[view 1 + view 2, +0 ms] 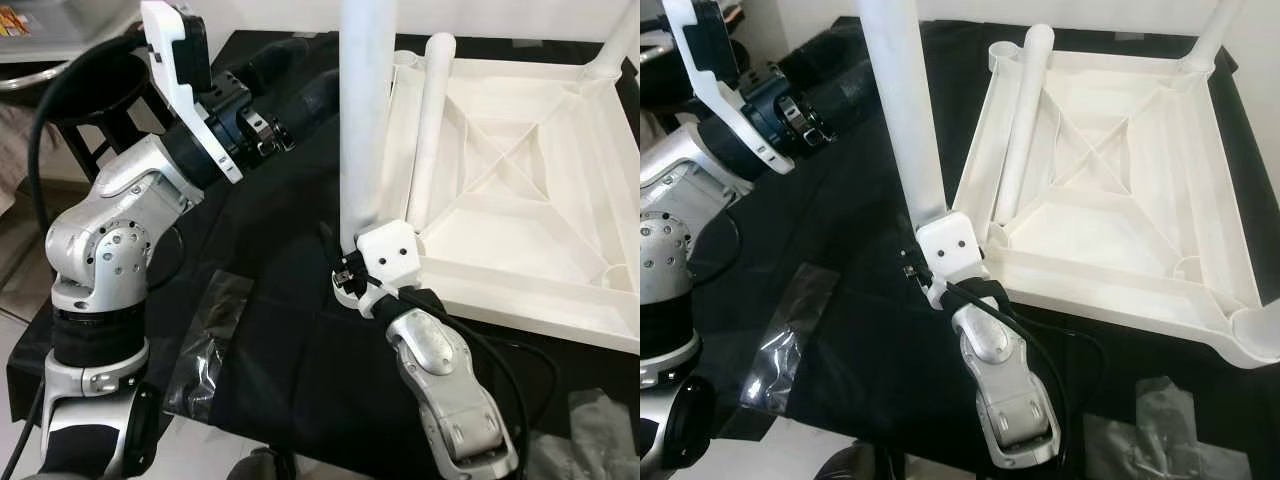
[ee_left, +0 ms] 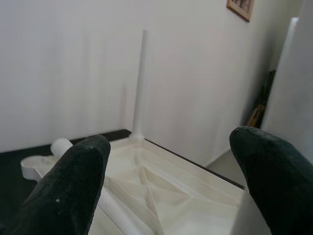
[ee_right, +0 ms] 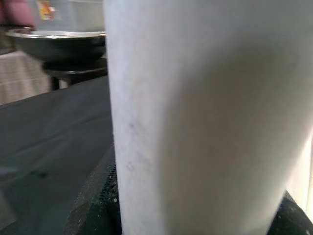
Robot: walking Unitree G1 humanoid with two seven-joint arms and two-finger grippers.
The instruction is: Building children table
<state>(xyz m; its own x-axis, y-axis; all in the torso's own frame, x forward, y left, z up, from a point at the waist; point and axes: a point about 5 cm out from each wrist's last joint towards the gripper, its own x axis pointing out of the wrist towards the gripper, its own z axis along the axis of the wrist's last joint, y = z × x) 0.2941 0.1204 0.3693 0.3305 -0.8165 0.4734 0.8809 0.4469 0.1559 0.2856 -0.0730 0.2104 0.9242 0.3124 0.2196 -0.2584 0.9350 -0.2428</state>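
A white table top [image 1: 520, 300] lies upside down on a black cloth [image 1: 280, 360]. One white leg [image 1: 615, 45] stands fixed in its far right corner. A second leg [image 1: 430, 130] lies loose inside the top, along its left rim. My right gripper [image 1: 350, 270] is shut on the lower end of a third leg [image 1: 362, 120], holding it upright just outside the top's near left corner. My left gripper [image 1: 300, 85] hovers raised at the left of that leg, open, its fingers [image 2: 73, 186] spread wide and holding nothing.
Crumpled clear plastic bags lie on the cloth at the front left [image 1: 205, 340] and front right [image 1: 1160, 420]. A metal bowl [image 3: 58, 41] on a dark stand sits beyond the cloth's left side. The cloth's front edge drops to pale floor [image 1: 200, 450].
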